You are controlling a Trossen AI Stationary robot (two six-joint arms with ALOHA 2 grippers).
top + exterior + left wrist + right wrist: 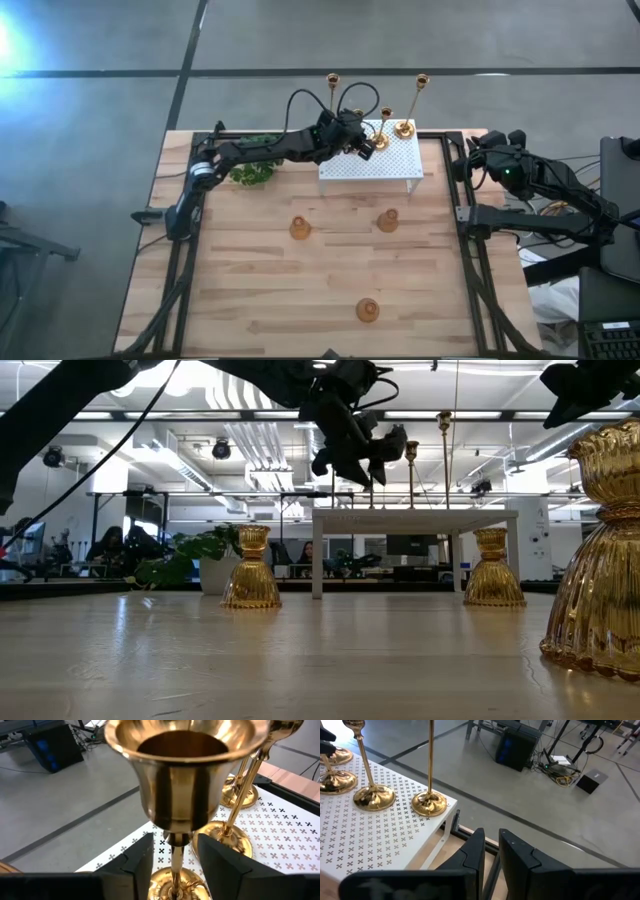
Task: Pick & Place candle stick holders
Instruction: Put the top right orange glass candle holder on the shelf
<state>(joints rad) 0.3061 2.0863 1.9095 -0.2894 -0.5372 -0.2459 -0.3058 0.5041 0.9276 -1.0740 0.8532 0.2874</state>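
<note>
**Left gripper straddles an upright holder on the white box**

The left gripper (362,146) hangs over the white box (372,163), its fingers (137,865) parted either side of a thin-stemmed holder (182,795). They do not touch the stem. This holder stands upright, cup at the top. Three more stemmed holders (370,795) stand upright on the box. Three squat holders (300,228) sit upright on the table (250,300), well apart. The right gripper (490,850) waits at the table's right edge, fingers slightly apart, holding nothing

Gold candle stick holders (190,780) (shiny); white cross-patterned box (375,835).
</note>
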